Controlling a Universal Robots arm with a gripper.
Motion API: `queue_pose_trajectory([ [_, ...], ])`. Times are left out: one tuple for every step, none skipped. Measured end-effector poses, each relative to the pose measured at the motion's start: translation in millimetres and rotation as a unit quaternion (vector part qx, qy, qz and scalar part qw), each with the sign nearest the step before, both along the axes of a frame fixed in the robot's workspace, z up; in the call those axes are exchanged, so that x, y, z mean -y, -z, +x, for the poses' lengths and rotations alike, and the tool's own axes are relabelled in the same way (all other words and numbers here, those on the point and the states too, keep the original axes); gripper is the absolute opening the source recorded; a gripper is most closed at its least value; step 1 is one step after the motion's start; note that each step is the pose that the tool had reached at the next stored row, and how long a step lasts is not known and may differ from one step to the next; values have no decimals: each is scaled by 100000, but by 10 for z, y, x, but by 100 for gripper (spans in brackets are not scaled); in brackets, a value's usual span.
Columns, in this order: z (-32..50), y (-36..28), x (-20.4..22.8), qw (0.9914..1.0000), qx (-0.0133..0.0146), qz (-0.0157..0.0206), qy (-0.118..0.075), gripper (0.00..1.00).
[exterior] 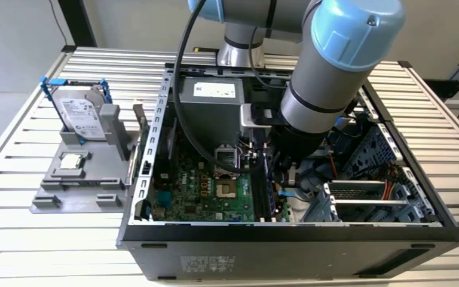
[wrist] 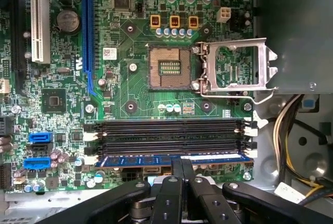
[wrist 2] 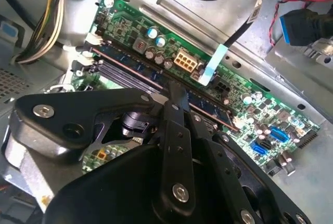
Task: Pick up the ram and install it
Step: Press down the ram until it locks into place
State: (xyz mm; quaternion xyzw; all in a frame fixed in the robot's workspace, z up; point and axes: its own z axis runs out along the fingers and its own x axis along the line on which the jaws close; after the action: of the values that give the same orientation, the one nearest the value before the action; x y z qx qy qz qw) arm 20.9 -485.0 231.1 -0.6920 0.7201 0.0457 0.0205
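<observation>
The ram (wrist: 135, 160) is a dark blue stick lying along the motherboard's black slot nearest my gripper, level with the empty black slots (wrist: 166, 135) beside it. My gripper (wrist: 181, 162) is shut, its two fingers side by side along the stick's length. The fingertips rest at the middle of the ram's top edge. In the second wrist view the gripper (wrist 2: 177, 86) meets the ram (wrist 2: 210, 107) at the same slot. In the exterior view the arm (exterior: 325, 89) reaches down into the open computer case (exterior: 146, 155).
The empty processor socket (wrist: 169, 67) with its raised metal latch (wrist: 237, 68) lies beyond the slots. Yellow and black cables (wrist: 291, 130) run beside the board. Outside the case, a grey fixture (exterior: 78, 188) holds the silver hard drive (exterior: 82, 113) and the processor chip (exterior: 72, 160).
</observation>
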Motion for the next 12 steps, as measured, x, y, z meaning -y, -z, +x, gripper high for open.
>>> queue_pose_trajectory([
  [0, 10, 0, 100000, -1, 2, -1, 0],
  [0, 23, 0, 100000, 0, -3, -1, 0],
  [0, 43, 0, 100000, 1, 0, 2, 0],
  [0, 60, 0, 100000, -1, -5, -2, 0],
  [0, 75, 1, 100000, -12, -39, -3, 0],
  [0, 90, 2, 100000, -21, -82, -4, 0],
  [0, 108, 2, 100000, -23, -90, -5, 0],
  [0, 125, 2, 100000, -22, -74, -2, 0],
  [0, 132, 2, 100000, -17, -58, -1, 0],
  [0, 134, 1, 100000, -9, -37, 0, 0],
  [0, 133, 0, 100000, -4, -14, 5, 0],
  [1, 120, -1, 100000, 2, 7, 6, 0],
])
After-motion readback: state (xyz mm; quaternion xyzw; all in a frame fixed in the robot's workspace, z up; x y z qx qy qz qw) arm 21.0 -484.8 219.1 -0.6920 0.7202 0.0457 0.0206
